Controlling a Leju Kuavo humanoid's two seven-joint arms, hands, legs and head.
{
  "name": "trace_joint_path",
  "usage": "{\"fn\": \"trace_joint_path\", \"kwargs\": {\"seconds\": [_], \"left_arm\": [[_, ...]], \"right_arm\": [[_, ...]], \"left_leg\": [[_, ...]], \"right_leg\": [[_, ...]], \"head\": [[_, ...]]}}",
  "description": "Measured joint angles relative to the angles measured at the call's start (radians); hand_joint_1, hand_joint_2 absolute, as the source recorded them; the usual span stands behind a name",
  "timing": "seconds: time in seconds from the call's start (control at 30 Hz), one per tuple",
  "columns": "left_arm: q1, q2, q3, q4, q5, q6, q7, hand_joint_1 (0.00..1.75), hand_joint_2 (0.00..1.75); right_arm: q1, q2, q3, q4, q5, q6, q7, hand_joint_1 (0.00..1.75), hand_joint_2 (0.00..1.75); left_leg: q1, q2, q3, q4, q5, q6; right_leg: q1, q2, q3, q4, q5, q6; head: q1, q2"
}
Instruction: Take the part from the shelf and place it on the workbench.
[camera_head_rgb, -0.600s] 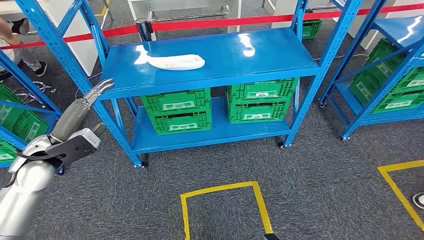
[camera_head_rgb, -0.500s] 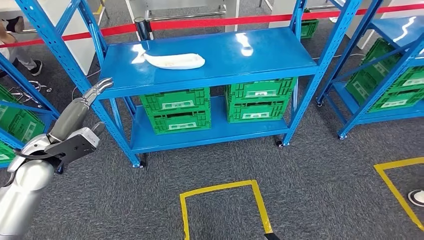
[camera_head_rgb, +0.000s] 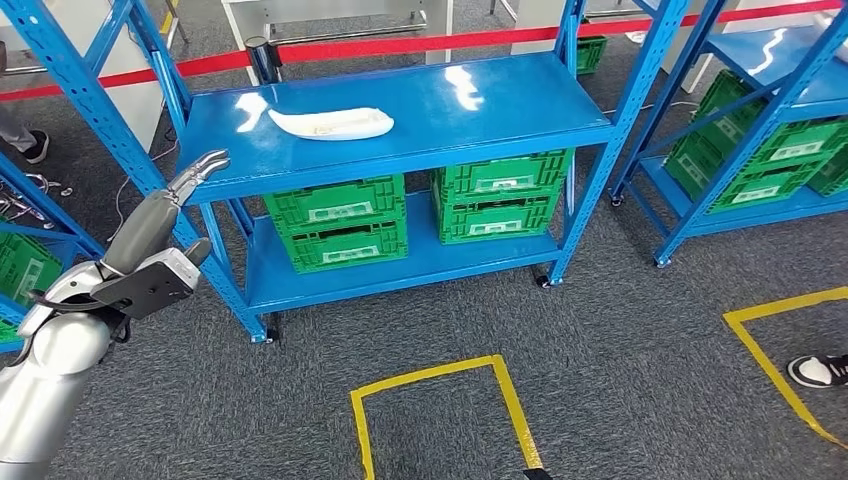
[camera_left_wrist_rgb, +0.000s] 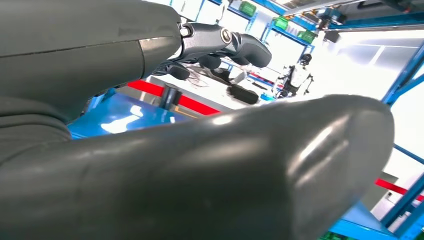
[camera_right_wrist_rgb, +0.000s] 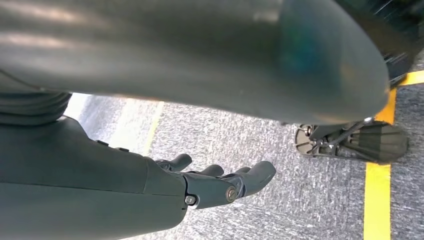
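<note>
Blue steel shelf unit (camera_head_rgb: 400, 140) stands on grey carpet (camera_head_rgb: 620, 370), two tiers, upright posts perforated. Further blue racks stand to either side: the right-hand rack (camera_head_rgb: 760, 110) carries green crates, the left-hand rack (camera_head_rgb: 40, 200) likewise. A red barrier tape (camera_head_rgb: 380, 45) runs behind the unit, carried on a dark post (camera_head_rgb: 263, 58).

Lower tier holds four green folding crates in two stacks of two: left stack (camera_head_rgb: 340, 222), right stack (camera_head_rgb: 497, 200), each crate bearing a white label.

Left arm (camera_head_rgb: 50, 370), silver, enters from the lower left and is raised toward the front left corner of the upper tier. Left hand (camera_head_rgb: 155, 225) holds nothing; fingers (camera_head_rgb: 203, 168) are extended and slightly spread, tips just beside the shelf's front edge, contact not determinable. The left wrist view confirms fingers (camera_left_wrist_rgb: 220, 45) lightly curved and empty, above the blue shelf surface.

Right hand (camera_right_wrist_rgb: 215, 187), seen in the right wrist view, hangs over the carpet with fingers loosely parted and nothing in them.

Yellow floor tape marks a square outline (camera_head_rgb: 440, 410) in front of the unit, and a second outline (camera_head_rgb: 780, 340) to the right. A person's shoe (camera_head_rgb: 820, 370) rests beside that second outline.

The part (camera_head_rgb: 330, 123), a white elongated moulded piece, lies flat on the upper tier, left of centre, well apart from the left hand
</note>
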Motion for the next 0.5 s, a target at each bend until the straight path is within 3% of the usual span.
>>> {"fn": "trace_joint_path", "kwargs": {"seconds": [0.1, 0.17, 0.27, 0.33, 0.37, 0.4, 0.43, 0.5], "left_arm": [[-0.003, -0.001, -0.001, -0.001, 0.005, -0.002, 0.007, 0.0, 0.0], [-0.004, 0.0, -0.002, -0.003, 0.01, -0.003, 0.012, 0.0, 0.0], [-0.002, 0.005, -0.002, -0.001, 0.017, -0.01, 0.017, 0.0, 0.0], [0.005, 0.009, -0.003, 0.003, 0.02, -0.016, 0.019, 0.0, 0.0], [0.007, 0.01, -0.003, 0.004, 0.021, -0.019, 0.019, 0.0, 0.0], [0.007, 0.012, -0.003, 0.004, 0.024, -0.021, 0.019, 0.0, 0.0], [0.006, 0.013, -0.004, 0.004, 0.027, -0.023, 0.019, 0.0, 0.0], [0.003, 0.015, -0.004, 0.002, 0.035, -0.027, 0.018, 0.0, 0.0]], "right_arm": [[0.0, 0.0, 0.0, 0.0, 0.006, 0.0, 0.002, 0.0, 0.0], [0.0, 0.0, 0.0, 0.0, 0.008, 0.0, 0.002, 0.0, 0.0], [-0.001, 0.0, 0.0, 0.0, 0.009, 0.0, 0.002, 0.0, 0.0], [0.0, 0.0, 0.0, 0.0, 0.006, 0.0, 0.001, 0.0, 0.0], [0.0, 0.0, 0.0, 0.0, 0.005, 0.0, 0.001, 0.0, 0.0], [0.0, 0.0, 0.0, 0.0, 0.005, 0.0, 0.001, 0.0, 0.0], [0.0, 0.0, 0.0, 0.0, 0.005, 0.0, 0.001, 0.0, 0.0], [-0.002, 0.0, 0.0, 0.0, 0.005, 0.0, 0.001, 0.0, 0.0]], "left_leg": [[-0.003, 0.011, 0.002, 0.0, -0.004, -0.016], [0.0, -0.002, -0.006, 0.021, -0.023, -0.03], [0.008, -0.037, -0.08, 0.178, -0.105, -0.047], [0.012, -0.041, -0.126, 0.264, -0.123, -0.052], [0.014, -0.041, -0.126, 0.257, -0.105, -0.052], [0.015, -0.041, -0.107, 0.212, -0.073, -0.052], [0.017, -0.042, -0.075, 0.142, -0.036, -0.051], [0.013, -0.046, -0.021, 0.025, -0.005, -0.042]], "right_leg": [[0.002, 0.01, 0.006, -0.017, 0.005, -0.012], [-0.003, 0.019, 0.008, -0.023, 0.009, -0.021], [-0.009, 0.031, 0.009, -0.026, 0.013, -0.029], [-0.009, 0.039, 0.009, -0.026, 0.013, -0.029], [-0.01, 0.043, 0.009, -0.026, 0.013, -0.028], [-0.011, 0.046, 0.01, -0.026, 0.012, -0.027], [-0.012, 0.048, 0.011, -0.025, 0.01, -0.025], [-0.011, 0.052, 0.012, -0.027, 0.004, -0.012]], "head": [[0.0, 0.0], [-0.001, 0.0], [-0.002, 0.0], [-0.002, 0.0], [-0.003, 0.0], [-0.003, 0.0], [-0.003, 0.0], [-0.002, 0.0]]}}
